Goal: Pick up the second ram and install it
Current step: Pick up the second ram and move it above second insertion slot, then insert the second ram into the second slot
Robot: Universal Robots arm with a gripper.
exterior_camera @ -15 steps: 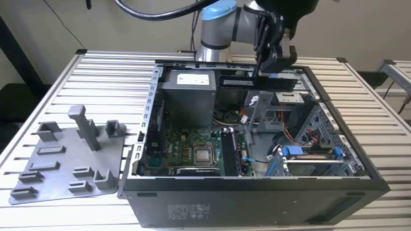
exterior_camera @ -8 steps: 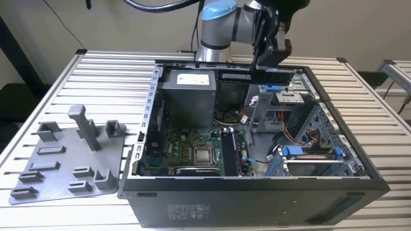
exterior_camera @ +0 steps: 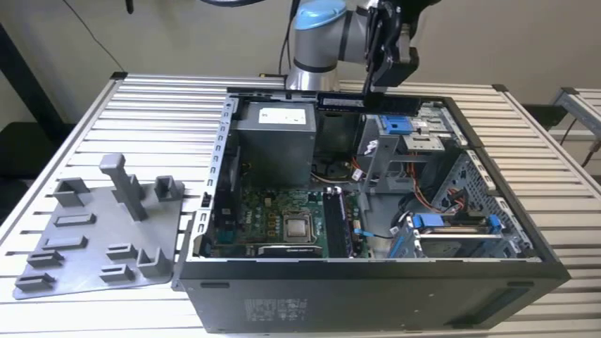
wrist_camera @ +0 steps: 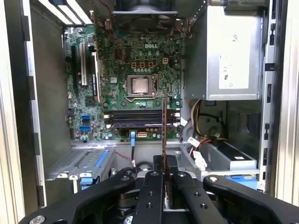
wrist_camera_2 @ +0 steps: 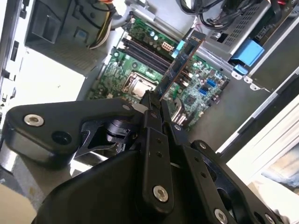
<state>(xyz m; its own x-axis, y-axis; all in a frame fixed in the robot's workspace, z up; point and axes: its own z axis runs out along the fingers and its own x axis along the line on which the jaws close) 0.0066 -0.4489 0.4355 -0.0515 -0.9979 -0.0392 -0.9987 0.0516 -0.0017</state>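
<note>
The hand (exterior_camera: 376,91), clamped shut on the long edge of the single second ram (exterior_camera: 367,103), hangs from the arm pointing down and holds the stick level above the far rim of the one open computer case (exterior_camera: 376,296), with one grey holder tray (exterior_camera: 84,260) on the worktop (exterior_camera: 160,98) beside that case.

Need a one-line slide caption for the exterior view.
Gripper holds the second ram level above the open computer case, near its far wall.
</note>
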